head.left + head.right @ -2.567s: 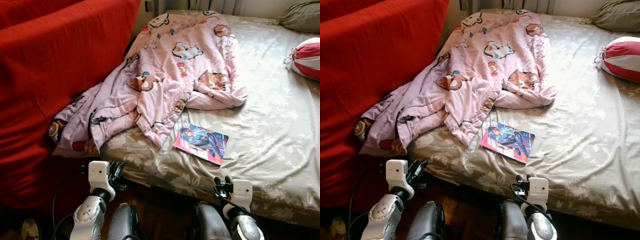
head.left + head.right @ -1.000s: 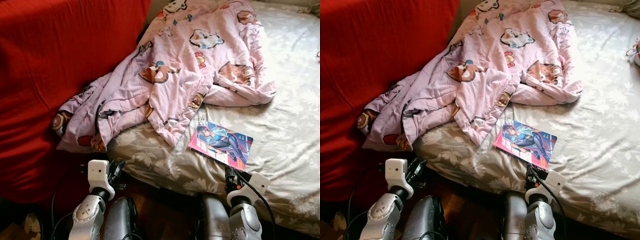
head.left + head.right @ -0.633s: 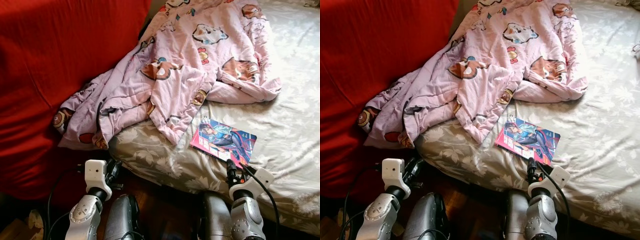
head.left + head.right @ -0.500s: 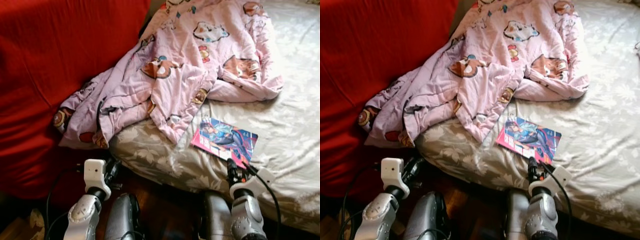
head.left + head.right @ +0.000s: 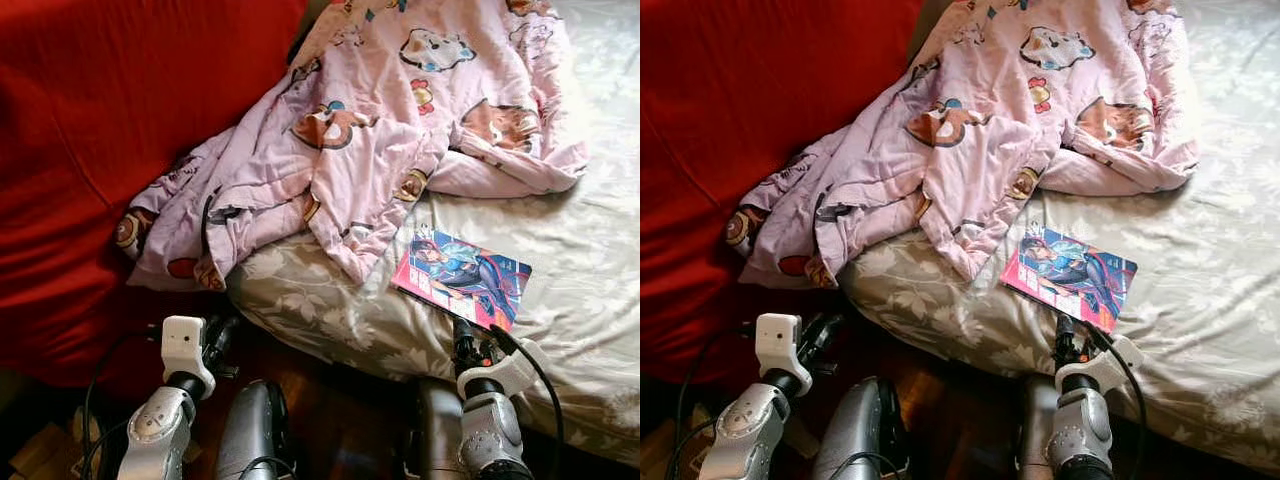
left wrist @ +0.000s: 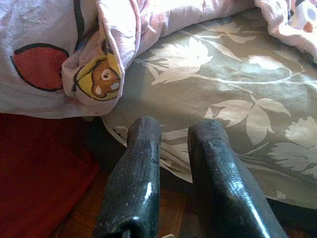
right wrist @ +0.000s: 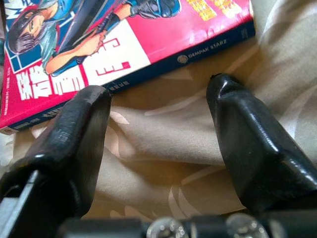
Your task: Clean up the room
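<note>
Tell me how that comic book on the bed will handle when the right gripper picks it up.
The comic book looks thin with a glossy cover, so it is probably light, may flex, and could slip. It lies flat on the soft bedsheet, so its spine edge, facing the right gripper with its jaws apart, may sink when pressed.

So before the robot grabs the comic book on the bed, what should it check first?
1. Right gripper open: ok, fingers spread wide.
2. Gripper lined up with the comic book: ok, its spine lies just ahead of the fingertips.
3. Fingers touching the book: not ok, bed sheet lies between them.
4. Book free of the pink blanket: ok, they lie apart.
5. Book flat on the bed: ok.
6. Left gripper out of the way: ok, low by the bed's edge.
</note>
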Motion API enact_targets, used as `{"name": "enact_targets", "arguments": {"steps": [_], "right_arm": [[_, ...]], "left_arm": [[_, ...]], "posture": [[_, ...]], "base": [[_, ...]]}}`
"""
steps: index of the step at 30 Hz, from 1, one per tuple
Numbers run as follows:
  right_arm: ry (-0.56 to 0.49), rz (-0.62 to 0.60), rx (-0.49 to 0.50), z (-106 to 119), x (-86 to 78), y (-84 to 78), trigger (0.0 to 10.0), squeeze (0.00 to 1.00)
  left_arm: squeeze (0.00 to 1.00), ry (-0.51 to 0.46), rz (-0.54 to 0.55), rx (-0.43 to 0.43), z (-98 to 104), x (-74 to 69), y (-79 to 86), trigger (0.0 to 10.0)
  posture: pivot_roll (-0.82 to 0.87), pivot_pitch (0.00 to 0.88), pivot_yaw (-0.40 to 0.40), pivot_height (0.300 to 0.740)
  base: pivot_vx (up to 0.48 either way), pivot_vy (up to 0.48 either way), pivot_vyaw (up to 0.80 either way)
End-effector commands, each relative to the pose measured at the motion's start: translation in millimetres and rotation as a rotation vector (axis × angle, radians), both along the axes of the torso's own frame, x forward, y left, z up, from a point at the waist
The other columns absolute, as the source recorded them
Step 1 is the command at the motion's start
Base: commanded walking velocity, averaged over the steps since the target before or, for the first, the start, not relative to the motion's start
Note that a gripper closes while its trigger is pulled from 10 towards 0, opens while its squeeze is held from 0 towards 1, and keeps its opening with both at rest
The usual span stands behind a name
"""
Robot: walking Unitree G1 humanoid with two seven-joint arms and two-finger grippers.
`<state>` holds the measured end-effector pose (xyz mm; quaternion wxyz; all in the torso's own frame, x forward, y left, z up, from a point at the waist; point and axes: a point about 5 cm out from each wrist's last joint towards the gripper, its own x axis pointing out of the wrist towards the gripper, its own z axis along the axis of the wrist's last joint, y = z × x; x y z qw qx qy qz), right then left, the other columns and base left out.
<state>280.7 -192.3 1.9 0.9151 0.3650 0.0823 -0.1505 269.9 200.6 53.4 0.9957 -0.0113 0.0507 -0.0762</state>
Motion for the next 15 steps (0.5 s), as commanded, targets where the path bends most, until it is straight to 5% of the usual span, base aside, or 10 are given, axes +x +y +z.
{"name": "enact_targets", "arguments": {"steps": [1,15], "right_arm": [[0.048,0.001,0.038,-10.8,-7.9,4.7,10.0,0.0],[-0.001,-0.056,0.137,-5.9,-0.3,-2.2,10.0,0.0]], "left_arm": [[0.0,0.023,0.0,0.019,-2.2,-4.3,6.0,10.0],[0.0,0.025,-0.022,0.03,0.5,-2.7,5.7,10.0]], "posture": [[0.07,0.256,0.121,0.586],[0.08,0.242,0.135,0.586]], "base": [[0.0,0.0,0.0],[0.0,0.0,0.0]]}}
